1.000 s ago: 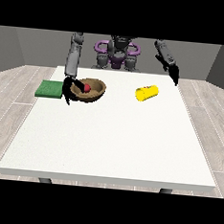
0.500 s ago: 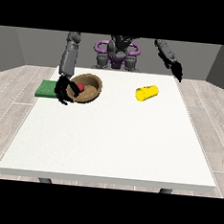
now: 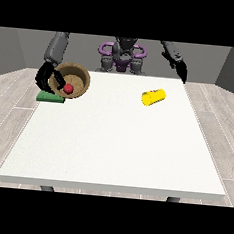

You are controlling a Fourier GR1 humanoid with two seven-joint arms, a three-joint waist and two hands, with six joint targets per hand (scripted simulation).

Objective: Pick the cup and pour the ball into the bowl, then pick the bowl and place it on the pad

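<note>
The robot hand at the view's left (image 3: 46, 76) had its fingers curled round the rim of the brown bowl (image 3: 78, 74); the bowl was tipped, above the green pad (image 3: 48, 97); a red ball (image 3: 68, 88) sat inside it; the yellow cup (image 3: 153, 97) lay on its side on the table (image 3: 116, 144); the robot hand at the view's right (image 3: 181, 70) was up in the air, touching nothing; I could not tell how its fingers were.

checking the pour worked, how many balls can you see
1: a red ball inside the tilted bowl, held by the hand at the view's left. The lying yellow cup may hide more inside.
</note>
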